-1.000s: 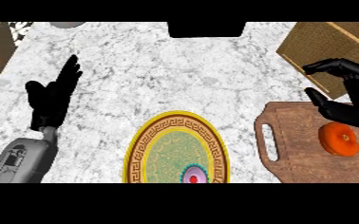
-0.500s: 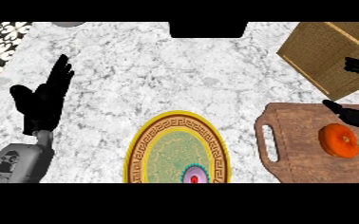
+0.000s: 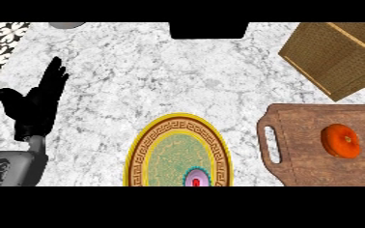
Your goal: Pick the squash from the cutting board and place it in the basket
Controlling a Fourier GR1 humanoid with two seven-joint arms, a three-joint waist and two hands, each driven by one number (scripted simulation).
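A: Head view has the squash lying on the cutting board, near its right side. Round, orange, glossy.

B: Hands?

A: Left hand rests open at the left edge, fingers straight, holding nothing. No right hand visible.

B: Risk?

A: It may roll if nudged off-centre. The basket sits just beyond.

I am at a kitchen: a marble worktop carries a wooden cutting board, a patterned plate and a woven basket.
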